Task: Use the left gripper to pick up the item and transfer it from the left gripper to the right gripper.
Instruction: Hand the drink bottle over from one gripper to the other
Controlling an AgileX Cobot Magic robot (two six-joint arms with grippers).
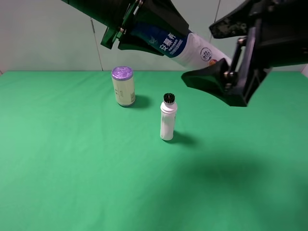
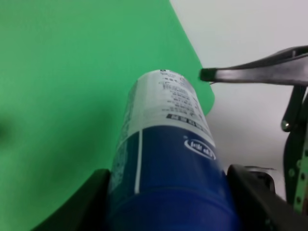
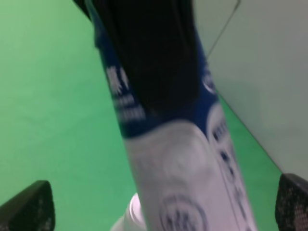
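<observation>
The item (image 1: 185, 47), a bottle with a dark blue upper label and a white lower body, hangs tilted high above the table. My left gripper (image 1: 144, 31) is shut on its blue upper part, and the cap end is hidden by it. In the left wrist view the item (image 2: 168, 144) sits between my black fingers (image 2: 89, 202). My right gripper (image 1: 199, 54) is open, its two fingers standing above and below the item's white end without touching it. The right wrist view shows the item (image 3: 178, 159) between my wide-apart fingertips (image 3: 29, 207).
A cream can with a purple lid (image 1: 123, 86) stands at the back left of the middle of the green table (image 1: 72, 168). A slim white bottle with a black cap (image 1: 167, 118) stands upright near the centre, below the two grippers. A pale wall runs behind.
</observation>
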